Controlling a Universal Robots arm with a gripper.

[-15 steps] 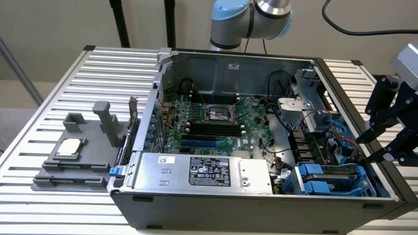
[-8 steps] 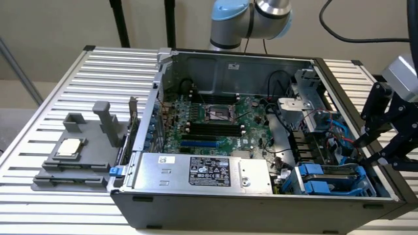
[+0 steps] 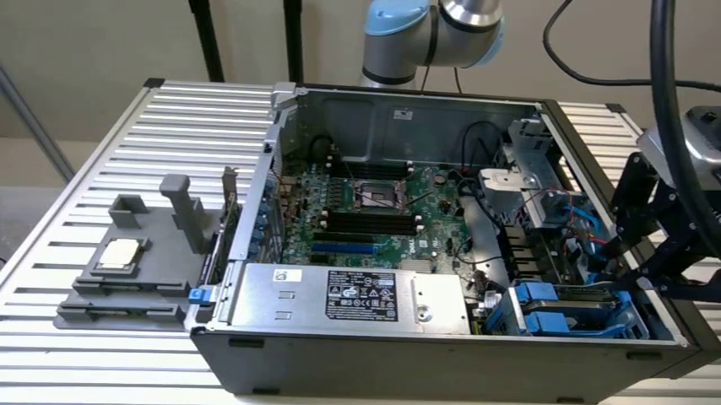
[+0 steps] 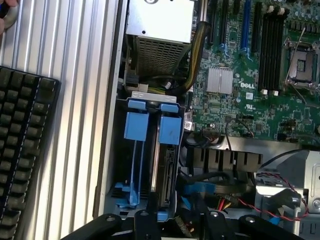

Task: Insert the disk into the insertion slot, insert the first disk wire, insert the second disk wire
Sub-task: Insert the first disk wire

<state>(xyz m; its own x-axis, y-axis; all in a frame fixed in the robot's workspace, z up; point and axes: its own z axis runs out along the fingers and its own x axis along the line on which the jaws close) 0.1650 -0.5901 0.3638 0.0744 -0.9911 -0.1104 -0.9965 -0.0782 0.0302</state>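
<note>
The disk (image 4: 167,172) stands on edge in its blue carrier inside the insertion slot (image 4: 134,150), the grey drive cage at the case's front corner. In the exterior view, the insertion slot (image 3: 575,310) with its blue fittings is at the lower right of the open case, and the disk (image 3: 586,293) shows as a thin strip in it. My black gripper (image 3: 651,268) hangs just right of the cage, over the case's edge. In the wrist view the gripper (image 4: 180,226) is right behind the disk's connector end. A blue disk wire (image 4: 200,190) and red and yellow wires (image 4: 227,202) lie loose there.
A silver power-supply box (image 3: 349,295) fills the case front beside the cage, with the motherboard (image 3: 372,211) behind it. A grey holder block (image 3: 124,270) with a chip sits on the ribbed table (image 3: 192,126) at the exterior view's left. A black keyboard (image 4: 25,150) lies beside the case.
</note>
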